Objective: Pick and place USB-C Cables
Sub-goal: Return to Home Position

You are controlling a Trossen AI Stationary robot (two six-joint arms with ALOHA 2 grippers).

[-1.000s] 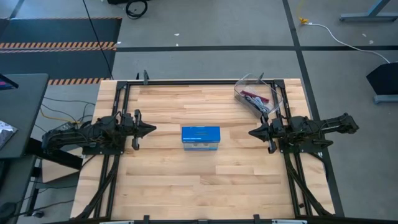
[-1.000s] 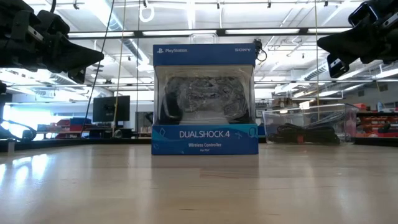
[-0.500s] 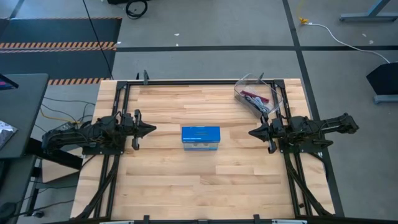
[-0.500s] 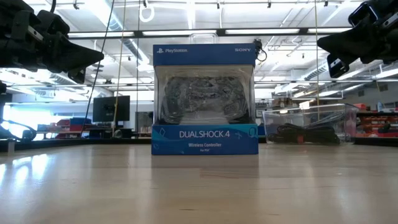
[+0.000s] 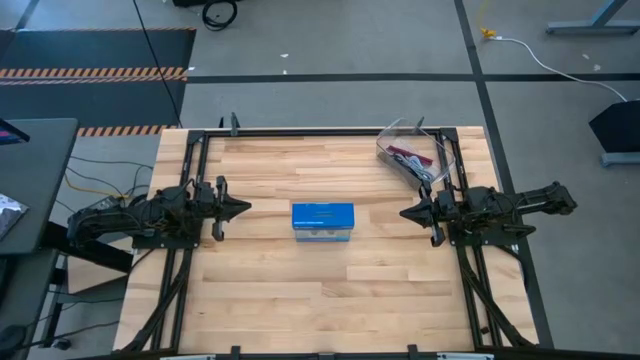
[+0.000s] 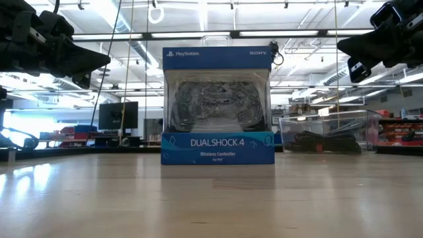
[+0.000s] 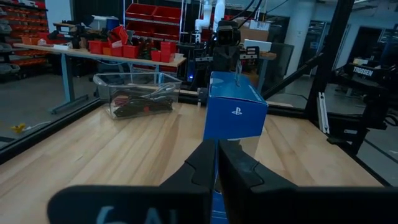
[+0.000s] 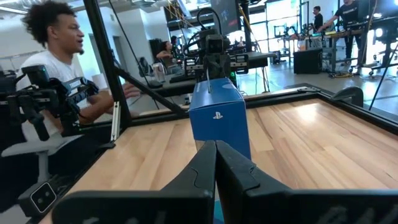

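Across the wooden surface point(image 5: 320, 300), the blue box point(image 5: 323, 221) stands at the middle, between two arms that face each other. At the far right corner sits the clear bin point(image 5: 385, 143), holding the USB-C cables point(image 5: 410, 156) in a dark-and-red tangle. They lie just beyond the right gripper point(image 5: 405, 213) and well apart from the left gripper point(image 5: 245, 209). Both grippers hover empty, fingers pressed together. Any further reach would likely fall to the right arm.

Both arms are parked level and raised, left arm point(image 5: 130, 220) on the left side, right arm point(image 5: 510, 208) on the right, pointing inward at each other. Left gripper point(image 5: 243, 208) and right gripper point(image 5: 406, 213) each have fingers pinched together.
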